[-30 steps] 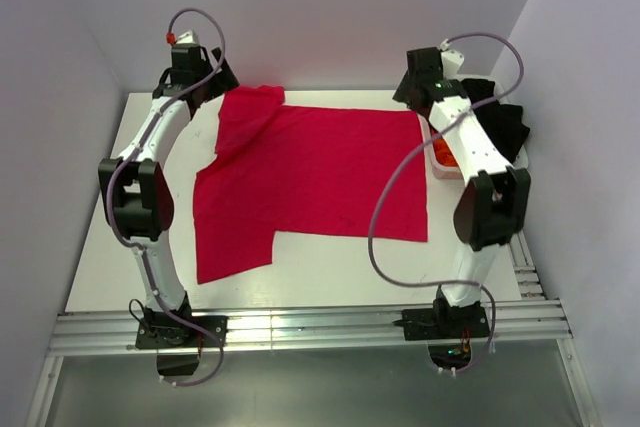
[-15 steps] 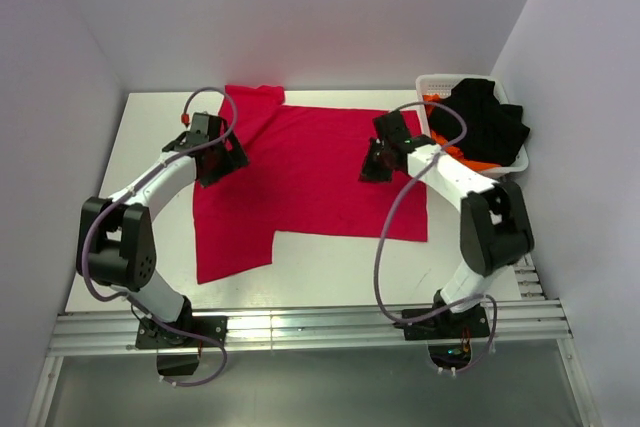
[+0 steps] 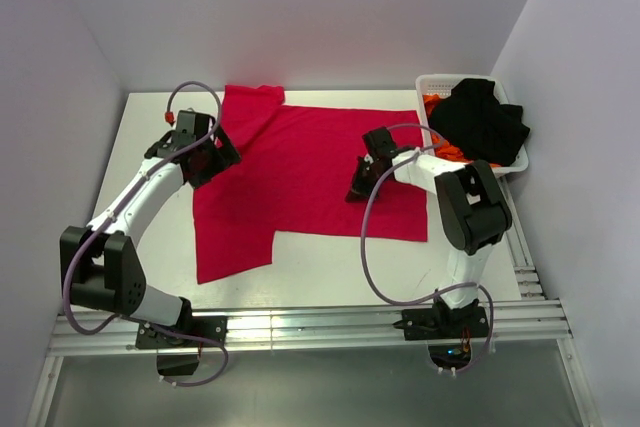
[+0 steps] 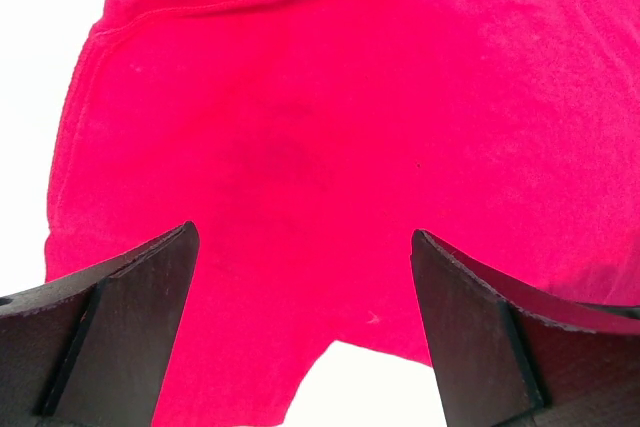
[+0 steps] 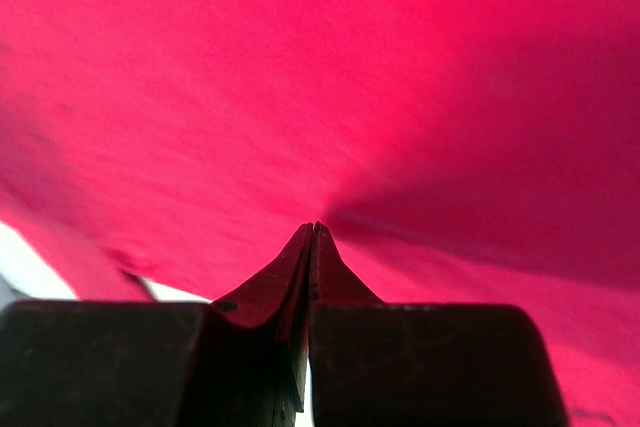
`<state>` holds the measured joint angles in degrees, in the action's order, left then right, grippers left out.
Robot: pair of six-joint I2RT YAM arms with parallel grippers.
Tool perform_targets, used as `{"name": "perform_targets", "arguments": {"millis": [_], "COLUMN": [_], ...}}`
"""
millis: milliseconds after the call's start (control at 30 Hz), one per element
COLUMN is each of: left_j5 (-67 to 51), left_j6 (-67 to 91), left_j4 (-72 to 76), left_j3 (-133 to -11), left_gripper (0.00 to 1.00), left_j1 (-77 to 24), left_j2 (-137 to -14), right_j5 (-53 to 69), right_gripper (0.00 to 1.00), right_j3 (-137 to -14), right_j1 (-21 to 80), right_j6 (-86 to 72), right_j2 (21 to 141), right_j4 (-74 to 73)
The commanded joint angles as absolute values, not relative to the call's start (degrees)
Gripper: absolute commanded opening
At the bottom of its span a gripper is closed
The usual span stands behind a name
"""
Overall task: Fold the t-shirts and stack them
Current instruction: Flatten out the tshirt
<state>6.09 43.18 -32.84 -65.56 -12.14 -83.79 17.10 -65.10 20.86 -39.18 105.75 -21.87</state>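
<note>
A crimson-red t-shirt (image 3: 310, 172) lies spread flat on the white table, its left sleeve folded over at the far left. My left gripper (image 3: 205, 162) hovers open over the shirt's left side. In the left wrist view the left gripper (image 4: 302, 237) has red cloth (image 4: 300, 97) below its wide-apart fingers and nothing between them. My right gripper (image 3: 358, 190) is low over the shirt's right half. In the right wrist view the right gripper (image 5: 315, 227) is shut, its tips touching the red cloth (image 5: 300, 77), which creases towards them. A black t-shirt (image 3: 485, 122) and an orange one (image 3: 432, 104) lie in the basket.
The white lattice basket (image 3: 432, 80) stands at the far right of the table, against the right wall. Walls close in the table at the left, back and right. Bare white table (image 3: 330, 267) shows in front of the red shirt's near hem.
Both arms came from the table's far edge down over the two sides of the red shirt. The right gripper went from open to shut; the left stayed open. The basket is now uncovered.
</note>
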Motion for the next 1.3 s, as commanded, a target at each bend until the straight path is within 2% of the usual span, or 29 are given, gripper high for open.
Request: {"name": "perform_targets", "arguments": {"millis": [0, 300, 600, 900, 1000, 1033, 1067, 1133, 1233, 1267], "left_j5": [7.3, 5.27, 4.75, 5.01, 4.4, 3.7, 2.3, 1.41, 0.7, 0.53], "left_j6": [42.81, 42.28, 42.36, 41.57, 41.13, 40.61, 40.34, 39.3, 38.32, 37.97], "left_j4": [-35.68, -35.33, -34.89, -33.76, -31.39, -30.16, -28.93, -25.16, -23.82, -24.25], "left_j3": [-67.5, -66.89, -64.08, -60.38, -60.03, -60.29, -61.42, -63.53, -71.69, -77.9], "left_gripper": [0.94, 0.94, 0.94, 0.94, 0.94, 0.94, 0.95, 0.95, 0.95, 0.94], "left_j1": [-11.25, -9.23, -9.23, -9.23, -9.23, -9.23, -9.23, -9.23, -9.14, -9.14], "left_j2": [-81.13, -79.63, -77.52, -74.0, -75.14, -76.54, -77.42, -81.18, -90.39, -93.31], "right_j5": [14.42, 6.33, 0.71, 1.58, 2.9, 2.99, 2.9, 2.2, 2.11, 2.37], "right_gripper": [0.0, 0.0, 0.0, 0.0, 0.19, 0.38, 0.47, 0.8, 0.82, 0.81], "right_j3": [-61.36, -49.41, -44.92, -43.33, -44.47, -45.17, -46.05, -49.38, -54.39, -56.67], "right_j1": [20.48, 18.81, 10.91, 4.92, 5.01, 5.18, 5.62, 6.32, 7.64, 7.91], "right_j6": [-40.95, -41.04, -39.99, -36.57, -36.21, -36.21, -36.12, -35.77, -35.07, -34.89], "right_j2": [101.79, 94.75, 89.21, 85.52, 82.28, 81.31, 79.21, 76.48, 73.84, 73.22], "right_j4": [-23.55, -26.01, -30.58, -31.29, -31.99, -33.12, -33.92, -36.98, -40.5, -41.3]}}
